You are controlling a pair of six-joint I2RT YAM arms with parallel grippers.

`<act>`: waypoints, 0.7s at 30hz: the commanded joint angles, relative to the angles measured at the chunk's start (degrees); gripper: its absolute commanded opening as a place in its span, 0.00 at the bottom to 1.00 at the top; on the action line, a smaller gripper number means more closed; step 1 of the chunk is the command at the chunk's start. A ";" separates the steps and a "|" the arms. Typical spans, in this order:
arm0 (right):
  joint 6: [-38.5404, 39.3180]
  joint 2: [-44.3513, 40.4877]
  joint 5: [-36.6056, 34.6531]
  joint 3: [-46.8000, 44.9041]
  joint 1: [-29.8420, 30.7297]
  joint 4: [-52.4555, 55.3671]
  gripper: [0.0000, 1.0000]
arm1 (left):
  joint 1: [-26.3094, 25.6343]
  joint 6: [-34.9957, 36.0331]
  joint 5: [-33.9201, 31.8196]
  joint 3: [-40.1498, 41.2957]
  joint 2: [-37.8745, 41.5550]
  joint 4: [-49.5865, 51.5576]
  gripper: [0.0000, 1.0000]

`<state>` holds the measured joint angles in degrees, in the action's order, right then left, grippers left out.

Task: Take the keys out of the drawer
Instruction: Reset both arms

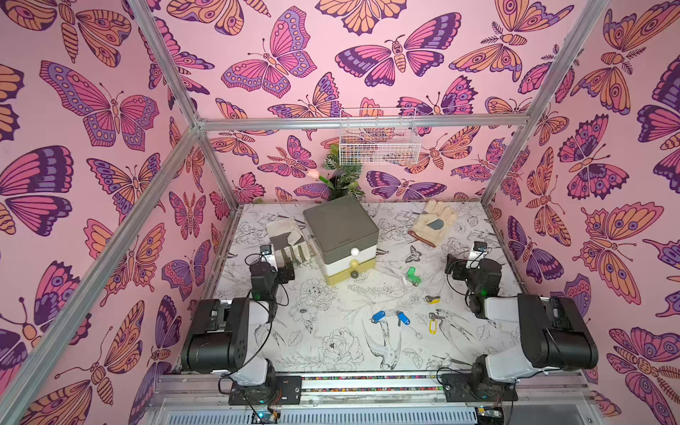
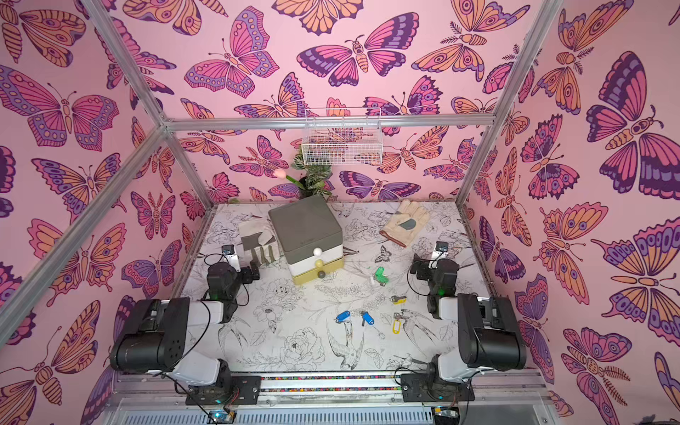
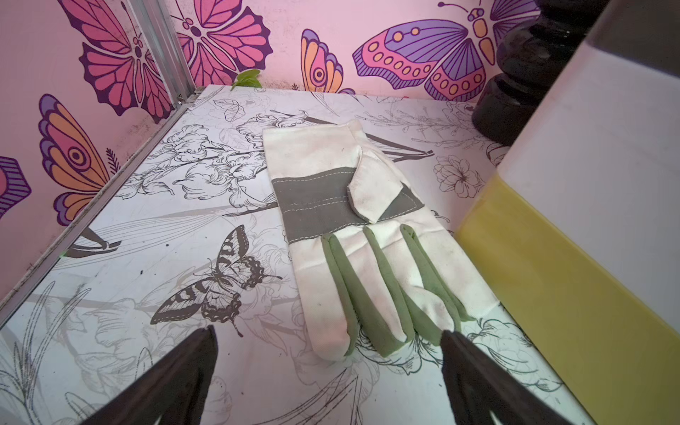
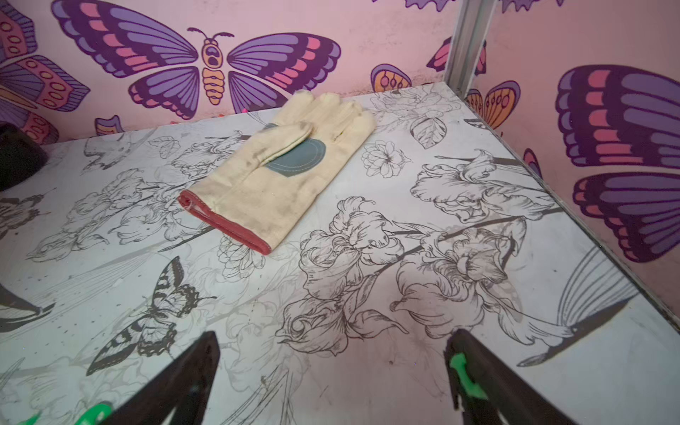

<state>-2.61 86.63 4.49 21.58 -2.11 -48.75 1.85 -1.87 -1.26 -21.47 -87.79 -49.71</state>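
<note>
Plastic-tagged keys (image 1: 403,318) lie loose on the bench (image 1: 331,353) in both top views, in front of the drawer box (image 1: 340,228). Left wrist view: left tool (image 3: 328,331) released, holding nothing, green-fingered glove (image 3: 368,265) just beside the drawer box. Right wrist view: right tool (image 4: 333,334) released too, holding nothing, pointed at a red-cuffed glove (image 4: 257,191).

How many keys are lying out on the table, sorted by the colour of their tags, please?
Blue-tagged keys: 2
Yellow-tagged keys: 2
Green-tagged keys: 2
Total: 6
</note>
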 commanded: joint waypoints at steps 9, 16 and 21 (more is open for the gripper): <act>0.68 -0.33 2.96 0.85 -0.55 0.79 0.99 | -0.09 0.86 0.38 0.38 -0.29 -1.51 1.00; 1.62 0.27 2.32 1.71 0.32 2.10 0.99 | -0.09 0.82 0.34 0.38 -0.38 -1.48 1.00; 1.48 -0.45 1.99 0.82 0.40 1.12 0.99 | -0.06 0.80 0.38 0.38 -0.29 -1.51 1.00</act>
<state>-1.45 86.61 6.52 21.89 -2.11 -47.97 1.85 -1.85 -1.26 -21.47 -87.79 -49.71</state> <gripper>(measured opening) 0.986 0.997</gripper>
